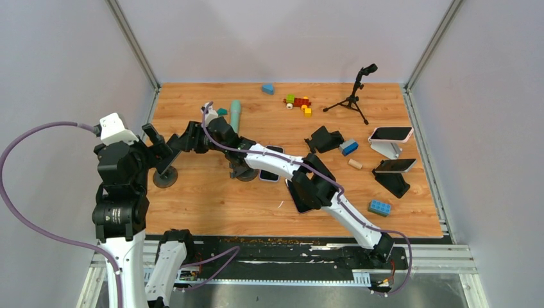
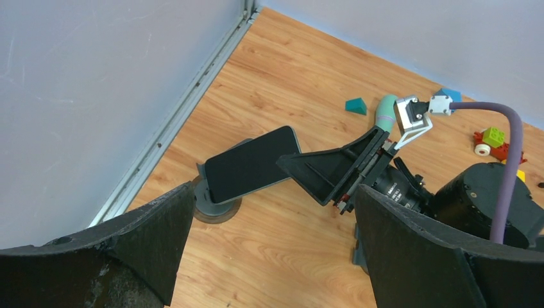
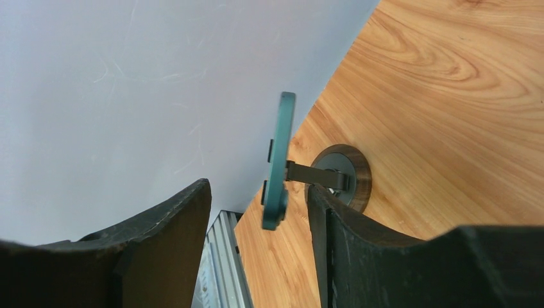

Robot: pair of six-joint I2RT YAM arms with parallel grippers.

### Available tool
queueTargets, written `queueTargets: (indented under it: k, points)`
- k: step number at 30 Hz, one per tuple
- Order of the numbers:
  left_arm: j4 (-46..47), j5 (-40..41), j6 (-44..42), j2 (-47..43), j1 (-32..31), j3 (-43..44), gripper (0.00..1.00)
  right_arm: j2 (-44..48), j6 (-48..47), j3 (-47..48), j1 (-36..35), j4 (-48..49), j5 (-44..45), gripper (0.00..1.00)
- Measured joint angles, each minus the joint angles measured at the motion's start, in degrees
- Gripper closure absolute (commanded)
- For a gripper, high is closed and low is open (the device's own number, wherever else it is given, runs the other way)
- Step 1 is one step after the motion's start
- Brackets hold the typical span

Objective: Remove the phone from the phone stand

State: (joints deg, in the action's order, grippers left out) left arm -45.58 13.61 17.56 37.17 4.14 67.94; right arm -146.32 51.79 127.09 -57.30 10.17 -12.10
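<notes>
A dark-screened phone with a teal case [image 2: 251, 164] leans on a small stand with a round grey base [image 2: 217, 206] near the left wall. In the right wrist view the phone [image 3: 277, 168] is edge-on, held by the stand's arm above the base [image 3: 349, 173]. My right gripper [image 3: 256, 244] is open, and the phone's edge lies just ahead between its fingers [image 2: 333, 168]. My left gripper [image 2: 272, 256] is open and empty, above the floor just in front of the stand. In the top view the stand's base [image 1: 165, 178] shows below the left gripper [image 1: 157, 153]; the phone there shows in part between the two grippers.
Two more phones sit on stands at the right [image 1: 391, 133] [image 1: 395, 165]. Another phone [image 1: 272, 163] lies flat under my right arm. An empty black stand [image 1: 324, 138], a tripod [image 1: 353, 96], a teal cylinder [image 1: 235, 114] and toy blocks [image 1: 297, 102] lie further back. The left wall is close.
</notes>
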Motion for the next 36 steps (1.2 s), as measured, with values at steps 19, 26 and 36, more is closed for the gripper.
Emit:
queueTargets:
  k: [19,26,36]
  points:
    - [0.4,0.5,-1.5,-0.7,-1.2,-1.7,0.0,-3.8,2.8,4.2,0.0,0.5,1.2,0.59]
    - [0.7,0.5,-1.9,-0.9,-1.6,-2.1,0.0,-4.7,3.7,4.5,0.0,1.1,1.2,0.64]
    - [0.3,1.1,-2.9,-0.9,-3.0,-2.2,0.0,-4.7,4.8,4.7,0.0,1.2,2.1,0.77]
